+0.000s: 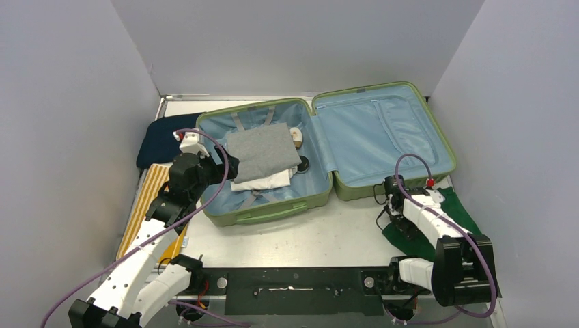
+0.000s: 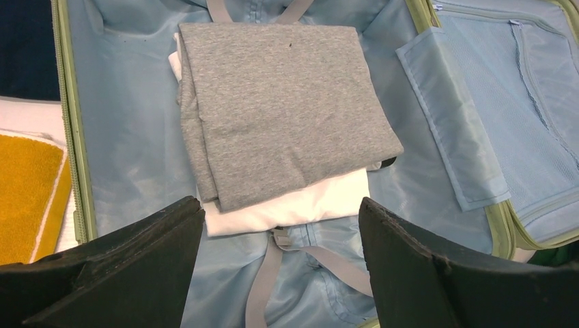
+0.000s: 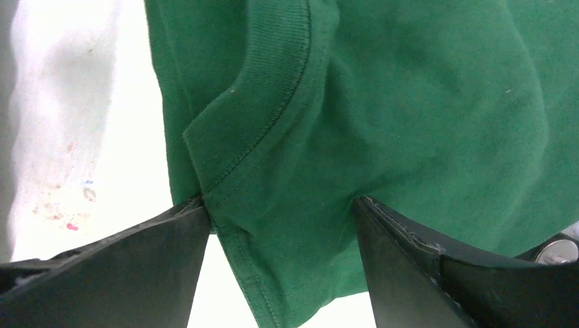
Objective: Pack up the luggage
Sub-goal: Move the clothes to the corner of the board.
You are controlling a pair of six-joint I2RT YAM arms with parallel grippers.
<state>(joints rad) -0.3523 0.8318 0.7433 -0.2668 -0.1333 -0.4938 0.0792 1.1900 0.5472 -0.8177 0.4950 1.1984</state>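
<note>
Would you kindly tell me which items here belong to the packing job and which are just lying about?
Job: light-green hard-shell suitcase, folded grey garment, white garment beneath, green knit garment.
Lying about, apparently: folded navy cloth, yellow towel.

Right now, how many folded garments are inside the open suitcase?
2: a grey garment on top of a white garment, both in the left half of the luggage. More may be hidden beneath them.
</note>
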